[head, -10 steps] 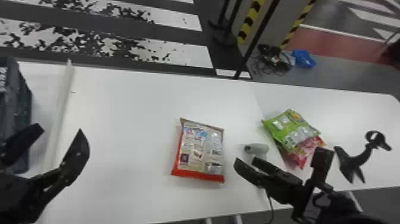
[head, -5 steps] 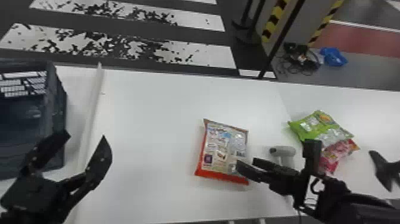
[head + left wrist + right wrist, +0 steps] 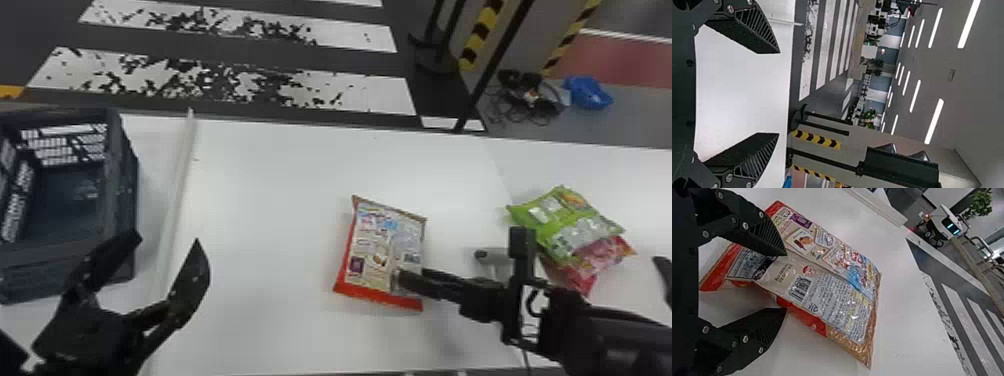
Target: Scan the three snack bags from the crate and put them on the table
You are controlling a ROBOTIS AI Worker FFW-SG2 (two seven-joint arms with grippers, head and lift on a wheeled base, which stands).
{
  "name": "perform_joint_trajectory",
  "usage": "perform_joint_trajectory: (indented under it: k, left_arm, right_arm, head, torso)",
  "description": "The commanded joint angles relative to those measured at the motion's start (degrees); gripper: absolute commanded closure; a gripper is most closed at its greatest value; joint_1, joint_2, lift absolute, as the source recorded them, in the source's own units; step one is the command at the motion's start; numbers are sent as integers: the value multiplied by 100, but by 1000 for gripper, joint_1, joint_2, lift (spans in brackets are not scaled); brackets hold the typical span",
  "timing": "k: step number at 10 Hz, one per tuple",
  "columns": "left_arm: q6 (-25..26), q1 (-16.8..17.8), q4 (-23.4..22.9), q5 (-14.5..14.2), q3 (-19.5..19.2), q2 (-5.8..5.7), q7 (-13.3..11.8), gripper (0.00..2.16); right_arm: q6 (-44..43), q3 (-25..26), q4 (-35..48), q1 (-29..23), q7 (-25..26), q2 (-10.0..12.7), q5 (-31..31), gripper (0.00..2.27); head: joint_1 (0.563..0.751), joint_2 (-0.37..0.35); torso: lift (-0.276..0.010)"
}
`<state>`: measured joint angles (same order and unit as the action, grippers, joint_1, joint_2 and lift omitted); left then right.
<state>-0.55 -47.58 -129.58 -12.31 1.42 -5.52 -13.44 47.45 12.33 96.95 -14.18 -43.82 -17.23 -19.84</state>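
Head view: a white tabletop stretches across in front of me. At my left stands a dark plastic crate with slotted sides. My right arm comes in low from the right. Near the crate, my left tool has its two black fingers spread wide, with nothing between them. My right tool is at the red-edged snack bag, its fingers well parted and not clamped on anything. That bag lies flat, about mid-table, its printed back and barcode facing up. Farther right, a green snack bag partly covers a pink one. A pale hand scanner sits between the two groups, partly behind my right arm.

In the right wrist view, one finger overlaps the red-edged bag's face while the other is off beyond its edge. If I close from here without getting low enough, the first finger may skate over the slick wrapper, or the pair may nip only a fold, and the bag could slip or shift. A tight squeeze could crumple the barcode and spoil a reading. Since my arm passes so near the scanner, drawing back carelessly could knock it.
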Motion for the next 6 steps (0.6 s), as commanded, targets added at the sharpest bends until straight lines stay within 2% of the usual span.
perform_joint_trajectory:
  k: [1,3,4,5,6]
  left_arm:
    - [-19,47,46,1,25,25,8,137]
    - [-54,91,99,124,113,51,61,137]
    - [-54,91,134,291,139,77,184,137]
    - [-37,100,170,317,148,86,201,137]
    - [-2,108,170,475,218,112,254,137]
  right_arm:
    - [32,95,53,-85,-4,-9,-90,2243]
    - [243,279,518,-208,-4,-79,-415,2243]
    - [366,464,852,-261,14,-123,-749,2243]
    - [436,719,1037,-261,93,-123,-1241,2243]
    - [401,991,1151,-226,295,-61,-1601,2243]
  head:
    - [695,-146]
    - [695,-153]
    - [695,-156]
    - [695,-156]
    - [695,-160]
  torso:
    - [-94]
    - [-94]
    - [-94]
    - [-94]
    - [-94]
